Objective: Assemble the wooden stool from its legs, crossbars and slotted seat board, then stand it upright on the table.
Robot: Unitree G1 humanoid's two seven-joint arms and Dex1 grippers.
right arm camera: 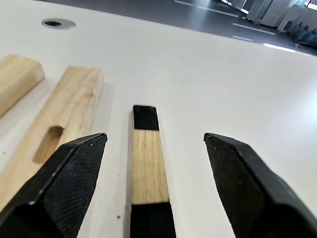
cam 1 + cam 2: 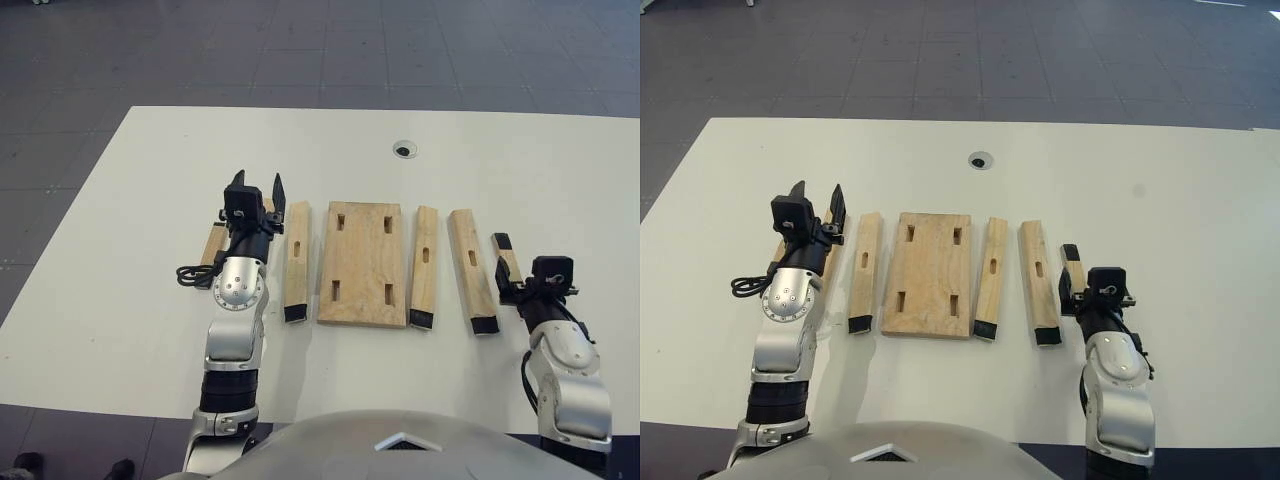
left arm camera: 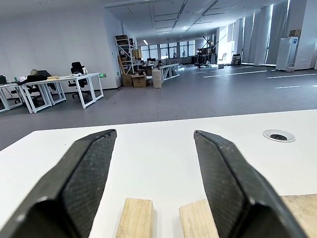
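The slotted seat board [image 2: 362,262] lies flat mid-table. Two legs lie to its left and two legs [image 2: 424,265] [image 2: 472,270] to its right. A crossbar [image 2: 213,243] lies at the far left. My left gripper [image 2: 258,192] is open, held high over the left pieces, and the end of a thin wooden piece [image 3: 136,218] shows between its fingers [image 3: 84,173]. At the far right my right gripper [image 1: 154,136] is open and straddles a black-tipped crossbar [image 1: 147,163] without touching it.
A black cable [image 2: 190,275] hangs in a loop beside my left arm. A round cable port [image 2: 403,150] sits in the tabletop behind the parts. The white table [image 2: 150,180] has free room at the back and on both sides.
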